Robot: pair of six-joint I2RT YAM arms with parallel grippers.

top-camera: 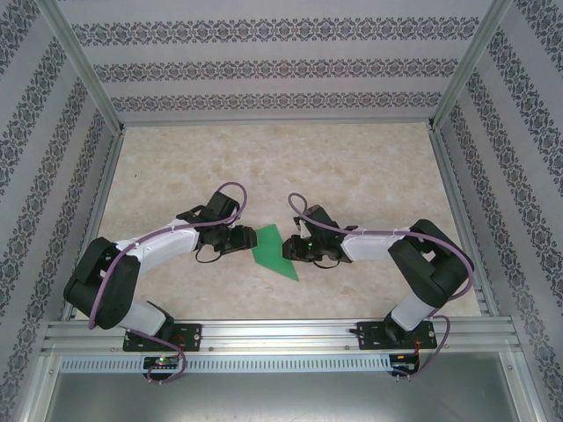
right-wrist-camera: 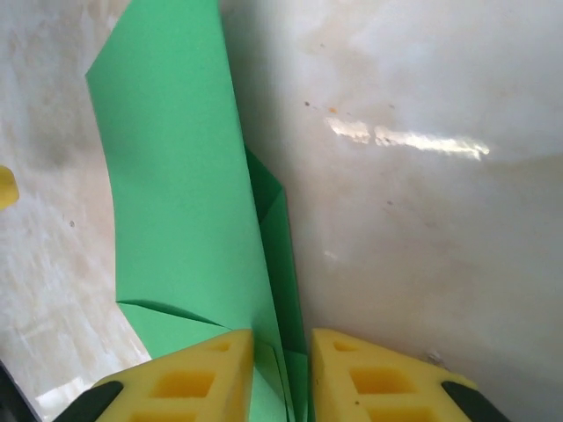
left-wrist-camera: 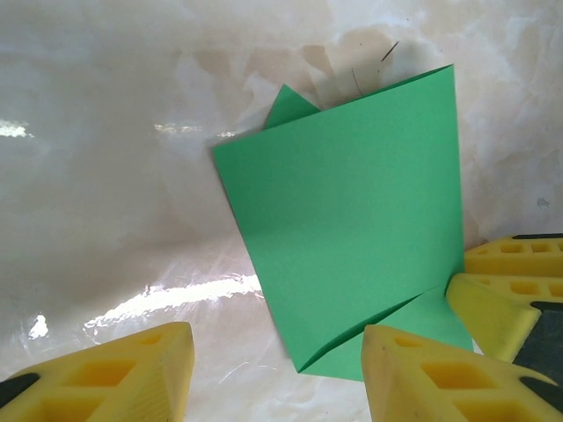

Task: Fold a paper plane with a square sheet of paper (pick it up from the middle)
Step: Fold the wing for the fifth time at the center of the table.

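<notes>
1. The green sheet (top-camera: 274, 251), part-folded with a triangular flap at one corner, lies mid-counter, a little toward 6 o'clock in the top view, between the two claws.
2. The right claw (right-wrist-camera: 281, 352), at the sheet's 3 o'clock, is closing its yellow pads around a raised fold of the paper. The sheet bows upward from there.
3. The left claw (left-wrist-camera: 274, 343), at the sheet's 9 o'clock, is spread. One finger is over the sheet's near corner and the other is off the paper.
4. The step looks like setting a lengthwise crease. To do it well, the pinch should hold the edges aligned while the left claw presses the layer flat along the fold, slowly, so the thin paper neither buckles nor skews.
5. The counter (top-camera: 352, 176) is glossy, pale and marble-patterned. It is probably slippery, so the sheet may slide unless pinned.
6. Patterned walls (top-camera: 264, 66) enclose three sides. An aluminium rail (top-camera: 281, 334) at 6 o'clock carries the arm bases.
</notes>
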